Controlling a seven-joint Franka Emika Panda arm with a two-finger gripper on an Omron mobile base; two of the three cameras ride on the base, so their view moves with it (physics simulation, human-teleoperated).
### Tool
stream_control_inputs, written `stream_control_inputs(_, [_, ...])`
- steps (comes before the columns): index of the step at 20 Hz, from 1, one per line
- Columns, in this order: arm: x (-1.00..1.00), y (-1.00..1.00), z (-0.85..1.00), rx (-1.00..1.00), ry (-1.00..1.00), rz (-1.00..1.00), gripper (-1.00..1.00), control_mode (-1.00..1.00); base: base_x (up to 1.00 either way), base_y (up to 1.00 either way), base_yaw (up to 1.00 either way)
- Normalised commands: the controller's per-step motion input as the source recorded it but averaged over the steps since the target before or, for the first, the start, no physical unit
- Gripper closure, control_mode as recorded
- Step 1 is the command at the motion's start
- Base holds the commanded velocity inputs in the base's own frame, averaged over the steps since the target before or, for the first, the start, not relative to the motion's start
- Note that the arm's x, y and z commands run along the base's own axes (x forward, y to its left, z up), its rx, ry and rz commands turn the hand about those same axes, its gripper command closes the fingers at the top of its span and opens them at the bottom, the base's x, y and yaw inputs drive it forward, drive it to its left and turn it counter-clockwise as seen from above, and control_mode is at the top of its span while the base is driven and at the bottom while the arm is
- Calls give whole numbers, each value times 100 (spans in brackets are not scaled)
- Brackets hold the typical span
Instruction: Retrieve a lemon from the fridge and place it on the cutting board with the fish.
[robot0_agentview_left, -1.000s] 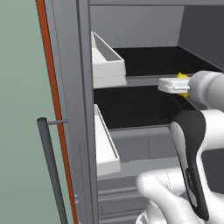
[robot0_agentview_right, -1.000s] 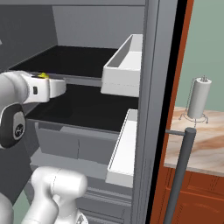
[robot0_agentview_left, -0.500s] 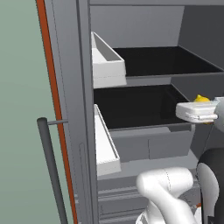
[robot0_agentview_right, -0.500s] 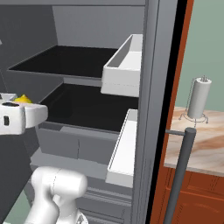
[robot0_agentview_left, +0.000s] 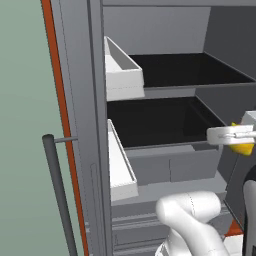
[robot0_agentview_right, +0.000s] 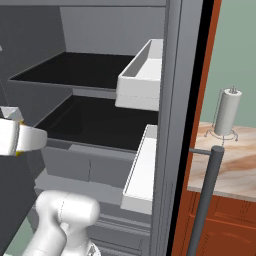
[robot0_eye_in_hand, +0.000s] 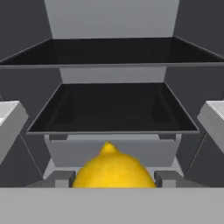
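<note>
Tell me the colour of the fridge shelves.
Black shelves, seen best in the hand view.

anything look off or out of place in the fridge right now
Nothing stands out. The fridge stands open with its black shelves bare and level, and the white door bins sit straight. The lemon sits between the fingers of the gripper, in front of the shelves. No spills or damage show.

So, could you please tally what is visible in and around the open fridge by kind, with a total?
Lemon: 1, at the end effector, yellow.
Black shelves: 2, upper and lower.
White door bins: 4, two on the left door and two on the right door.
Bar handles: 2.
Paper towel roll: 1.
Total: 10
</note>
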Motion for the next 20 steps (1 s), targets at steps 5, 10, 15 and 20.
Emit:
stream_control_inputs(5, [0, 0, -23, 0, 30, 0, 100, -100, 0, 0, 0])
stream_control_inputs(10, [0, 0, -36, 0, 11, 0, 100, -100, 0, 0, 0])
stream_control_inputs(15, [0, 0, -11, 0, 5, 0, 100, -100, 0, 0, 0])
stream_control_inputs(20, [0, 0, 0, 0, 0, 0, 100, -100, 0, 0, 0])
